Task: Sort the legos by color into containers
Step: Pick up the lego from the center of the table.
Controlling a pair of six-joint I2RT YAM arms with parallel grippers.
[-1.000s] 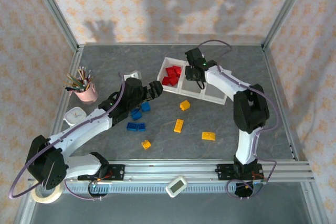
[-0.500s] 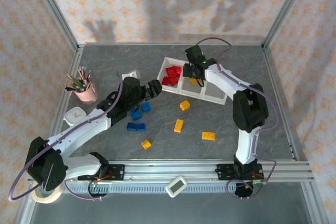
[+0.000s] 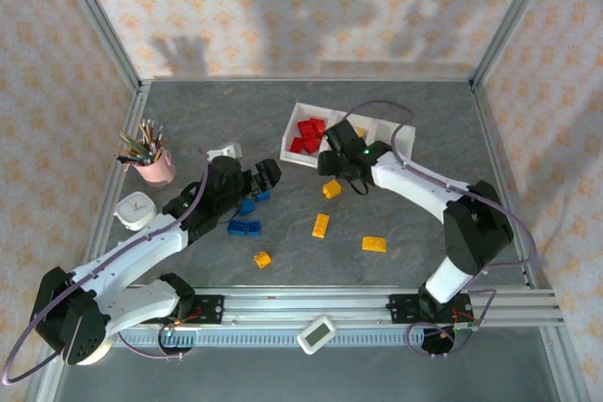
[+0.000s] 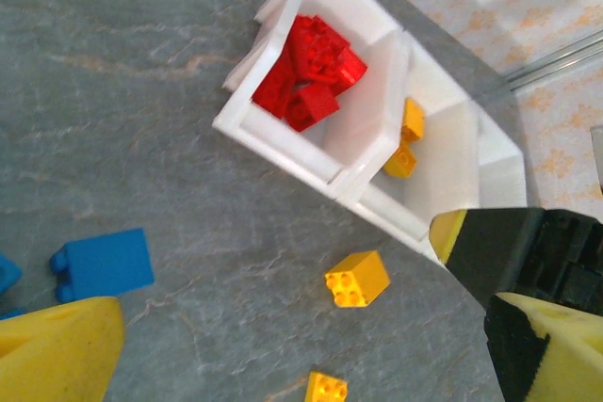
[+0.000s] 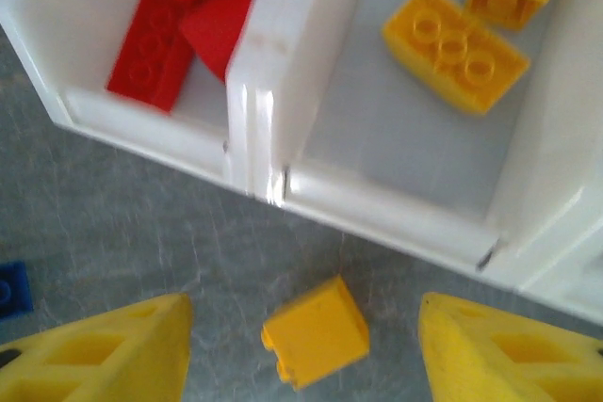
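The white tray of containers (image 3: pixel 400 143) stands at the back centre. Its left compartment holds red legos (image 3: pixel 306 133) (image 4: pixel 311 63) (image 5: pixel 155 56). The middle one holds two yellow legos (image 5: pixel 454 46) (image 4: pixel 407 138). My right gripper (image 3: pixel 335 167) (image 5: pixel 301 319) is open just in front of the tray, above a yellow lego (image 5: pixel 316 331) (image 3: pixel 331 188) (image 4: pixel 357 279) lying on the table between its fingers. My left gripper (image 3: pixel 268 176) (image 4: pixel 301 364) is open and empty, over the blue legos (image 3: pixel 247 205) (image 4: pixel 102 264). More yellow legos (image 3: pixel 321 225) lie loose.
Other loose pieces are a yellow lego (image 3: pixel 374 244), a small yellow one (image 3: pixel 262 258) and a blue pair (image 3: pixel 245 227). A pink cup of pencils (image 3: pixel 155 168) and a white box (image 3: pixel 134 209) stand at the left. The frame rail (image 3: pixel 358 303) runs along the near edge.
My right gripper has drawn back from over the middle compartment, opened, and moved over the yellow lego on the table. My left gripper has pulled back from the tray, towards the blue legos.
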